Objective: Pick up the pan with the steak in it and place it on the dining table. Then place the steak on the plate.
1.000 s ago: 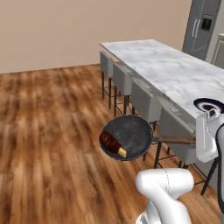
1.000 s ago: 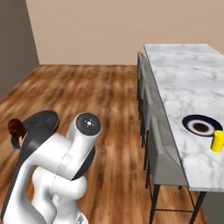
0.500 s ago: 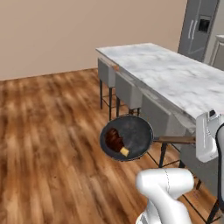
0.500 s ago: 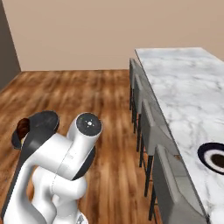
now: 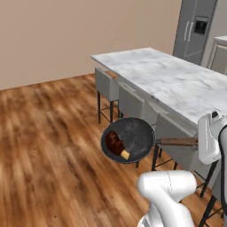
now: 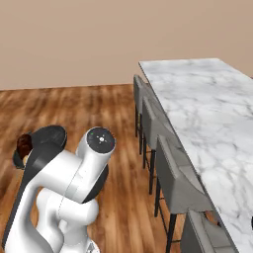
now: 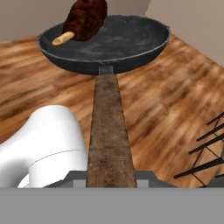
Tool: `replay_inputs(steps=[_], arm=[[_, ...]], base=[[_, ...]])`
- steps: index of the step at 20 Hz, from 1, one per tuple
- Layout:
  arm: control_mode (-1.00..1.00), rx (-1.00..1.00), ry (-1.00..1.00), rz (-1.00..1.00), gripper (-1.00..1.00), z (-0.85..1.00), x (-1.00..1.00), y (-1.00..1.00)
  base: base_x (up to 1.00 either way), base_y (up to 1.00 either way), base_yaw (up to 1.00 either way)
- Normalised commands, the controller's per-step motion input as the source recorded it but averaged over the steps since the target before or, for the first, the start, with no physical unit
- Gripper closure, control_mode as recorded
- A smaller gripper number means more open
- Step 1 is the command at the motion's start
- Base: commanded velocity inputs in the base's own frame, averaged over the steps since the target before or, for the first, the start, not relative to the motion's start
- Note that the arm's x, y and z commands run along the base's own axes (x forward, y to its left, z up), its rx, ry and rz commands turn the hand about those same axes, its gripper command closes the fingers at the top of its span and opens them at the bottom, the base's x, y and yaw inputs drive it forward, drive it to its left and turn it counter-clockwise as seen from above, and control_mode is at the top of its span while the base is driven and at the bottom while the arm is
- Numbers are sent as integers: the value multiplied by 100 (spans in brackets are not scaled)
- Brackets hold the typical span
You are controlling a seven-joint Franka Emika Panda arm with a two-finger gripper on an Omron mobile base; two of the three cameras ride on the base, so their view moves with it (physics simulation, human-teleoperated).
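The dark round pan (image 5: 129, 139) hangs level above the wooden floor, just off the near side of the dining table (image 5: 170, 82). Its brown handle (image 5: 177, 142) runs right into my gripper (image 5: 198, 142), which is shut on the handle's end. The steak (image 5: 115, 142) lies in the pan's left part, pale bone end pointing toward me. In the hand view the handle (image 7: 108, 127) leads up to the pan (image 7: 118, 41) with the steak (image 7: 87, 17) on its far left. From the right base, the pan (image 6: 49, 137) and steak (image 6: 23, 144) peek out behind my arm. The plate is out of view.
Grey chairs (image 5: 107, 85) stand in a row along the table's near edge (image 6: 170, 180), close to the pan. A steel fridge (image 5: 195, 29) stands at the back right. Open wooden floor (image 5: 48, 133) spreads to the left up to a beige wall. Dark chair legs (image 7: 209, 148) are nearby.
The whole scene has shifted in both base views, so the base has moved; the plate has slid out of the right base view. The pan stays in the same grip with the steak in place.
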Motion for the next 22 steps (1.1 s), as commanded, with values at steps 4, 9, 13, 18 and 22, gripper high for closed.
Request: replay_inputs(steps=[4,9,13,18,22], arm=[[100,0,0,0,100,0,0,0],[100,0,0,0,100,0,0,0],[100,0,0,0,100,0,0,0],[100,0,0,0,100,0,0,0],[100,0,0,0,100,0,0,0]], base=[[40,29,-43],[10,10,-50],[0,0,-50],[0,0,-50],[0,1,-50]])
